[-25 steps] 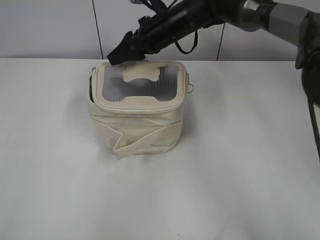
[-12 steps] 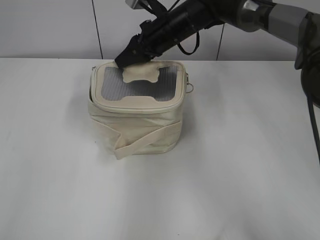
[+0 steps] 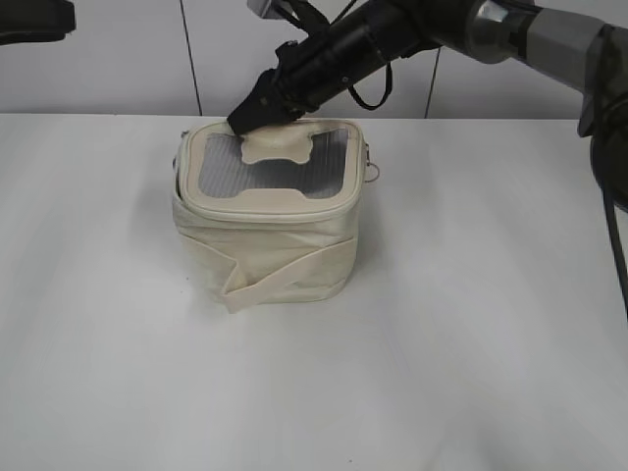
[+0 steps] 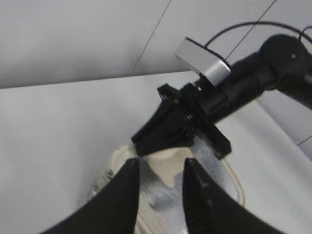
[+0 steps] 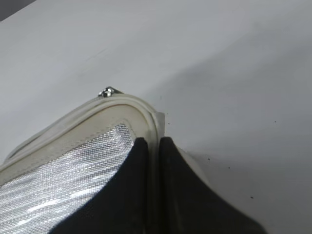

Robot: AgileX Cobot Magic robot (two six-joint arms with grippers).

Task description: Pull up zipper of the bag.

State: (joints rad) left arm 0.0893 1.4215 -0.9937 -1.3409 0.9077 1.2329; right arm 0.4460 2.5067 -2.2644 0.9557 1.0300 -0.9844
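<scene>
Right end effector (image 3: 257, 110) pinches the far rim of the bag (image 3: 267, 221), its fingers nearly together; left end effector (image 4: 160, 187) hovers released above. Bag sits mid-desk (image 3: 471, 324), slightly left.

My right arm (image 3: 510, 29) is a silver-grey tube ending in black housing, trailed by a looping black cable (image 3: 371, 86). A small silver camera box (image 4: 202, 61) sits on its wrist. My black wedge-fingered right gripper (image 3: 257, 106) is matte plastic.

Bright, even light; soft shadows; both wrist views slightly blurred up close.
</scene>
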